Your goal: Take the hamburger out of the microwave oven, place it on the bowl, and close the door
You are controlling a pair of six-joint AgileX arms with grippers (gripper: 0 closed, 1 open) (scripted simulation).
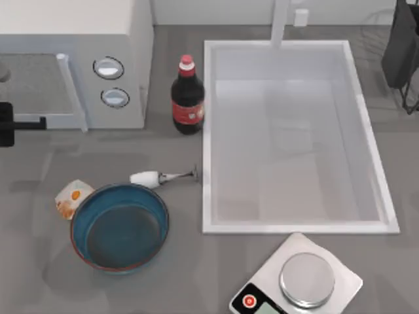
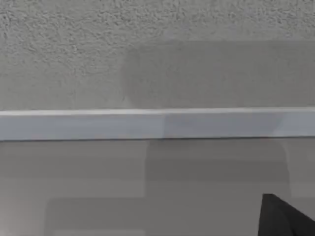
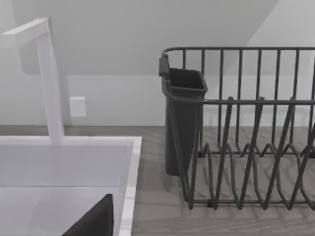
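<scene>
A small food item lies on the table [image 1: 170,275] near its left edge, touching the outside of the bowl [image 1: 120,226] at the bowl's upper-left rim, not in it. The bowl sits toward the front left of the table and holds nothing.

The microwave [image 1: 98,39] stands at the table's back left corner, its two knobs [image 1: 109,67] on the panel facing forward. Its door [image 1: 39,88], with the white bar handle [image 1: 72,91], appears shut against the oven front.

The left gripper [image 1: 29,123] sits at the left edge of the table, just in front of the door's lower corner; I cannot tell whether its fingers are spread or pressed together. In the left wrist view a dark fingertip [image 2: 283,219] shows over the grey surface.

A small wine glass [image 1: 154,178] lies on its side just behind the bowl, between bowl and sink [image 1: 208,131]. A dark soda bottle [image 1: 187,98] stands between microwave and sink. A white scale [image 1: 298,284] with a steel pan rests at the front edge, right of the bowl.

The right arm is out of the top view, in front of the dish rack [image 3: 246,147] and facing it; its finger state cannot be told.
</scene>
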